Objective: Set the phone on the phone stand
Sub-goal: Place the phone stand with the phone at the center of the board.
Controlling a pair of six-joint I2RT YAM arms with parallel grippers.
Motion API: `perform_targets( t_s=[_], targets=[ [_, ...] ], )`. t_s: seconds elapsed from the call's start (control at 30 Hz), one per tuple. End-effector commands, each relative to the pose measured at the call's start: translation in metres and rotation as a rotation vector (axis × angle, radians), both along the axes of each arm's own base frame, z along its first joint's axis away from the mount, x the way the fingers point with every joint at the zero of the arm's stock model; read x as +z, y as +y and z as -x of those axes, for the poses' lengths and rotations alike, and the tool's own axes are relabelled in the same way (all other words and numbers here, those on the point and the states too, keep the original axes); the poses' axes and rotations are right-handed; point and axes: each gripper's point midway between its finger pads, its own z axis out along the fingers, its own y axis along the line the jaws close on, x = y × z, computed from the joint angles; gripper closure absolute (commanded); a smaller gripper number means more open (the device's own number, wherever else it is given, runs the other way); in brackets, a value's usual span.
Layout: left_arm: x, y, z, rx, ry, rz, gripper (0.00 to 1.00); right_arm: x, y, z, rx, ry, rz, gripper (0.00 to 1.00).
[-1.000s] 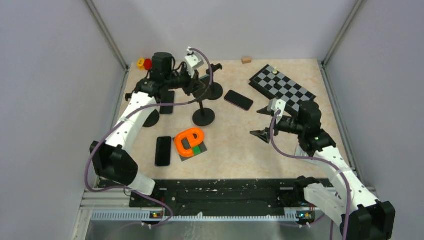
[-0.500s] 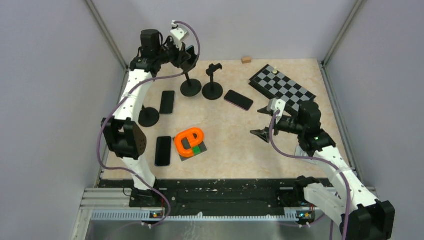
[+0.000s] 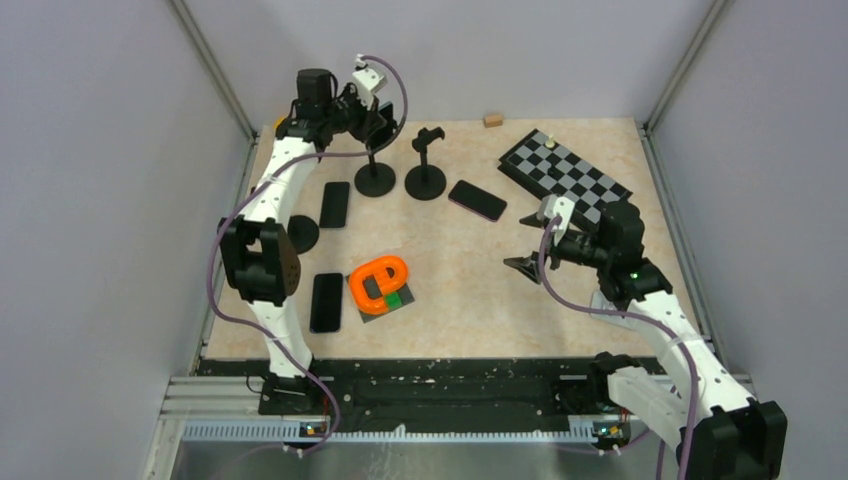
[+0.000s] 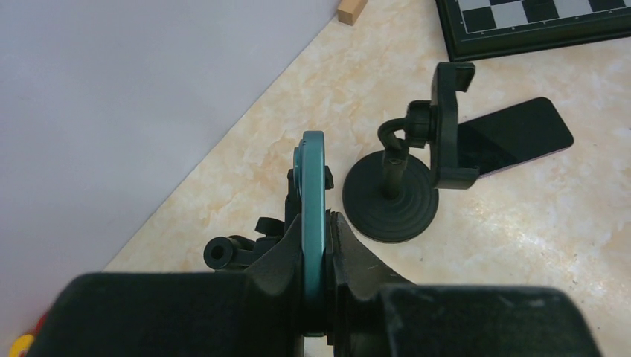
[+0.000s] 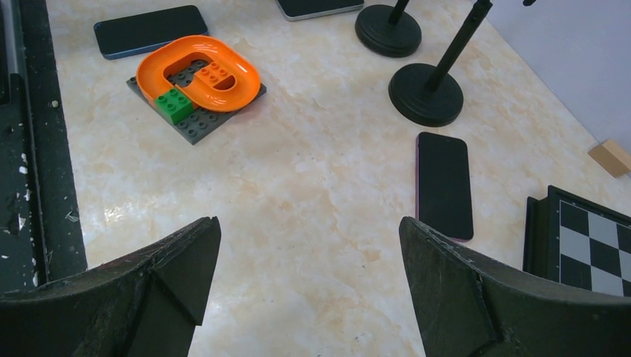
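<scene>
At the far left, our left gripper (image 4: 314,227) is clamped on the teal-cased phone (image 4: 312,171). It pinches the flat faces, edge up, at the head of a phone stand (image 3: 375,178). We judge the phone rigid, light and slick, so we would hold it mid-body and leave the edges free for the cradle. At right, our right gripper (image 5: 305,290) hangs spread wide, empty.

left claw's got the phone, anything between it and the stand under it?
Nothing visible. The left claw holds the teal phone edge-on directly over the stand. The empty second stand sits off to one side, apart from both.
</scene>
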Motion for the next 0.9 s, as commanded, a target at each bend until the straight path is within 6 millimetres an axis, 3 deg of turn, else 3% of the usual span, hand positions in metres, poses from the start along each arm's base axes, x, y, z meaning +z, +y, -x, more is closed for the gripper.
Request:
perform_targets(
  t_s=[0.0,0.2,0.5,0.87],
  targets=[
    [0.057,-0.007,0.012,-0.047,-0.176,0.060,1.00,0.001,-0.001,-0.004,0.003,-0.023,0.000,0.08],
    [0.038,0.000,0.017,-0.040,-0.082,0.139,1.00,0.000,-0.001,-0.002,0.007,-0.019,-0.002,0.08],
    [0.035,0.027,0.005,-0.005,-0.006,0.247,1.00,0.000,0.000,-0.001,0.016,-0.018,-0.003,0.08],
    [0.026,0.021,0.007,-0.052,0.086,0.288,1.00,-0.001,0.000,0.000,0.021,-0.012,-0.003,0.08]
  ],
)
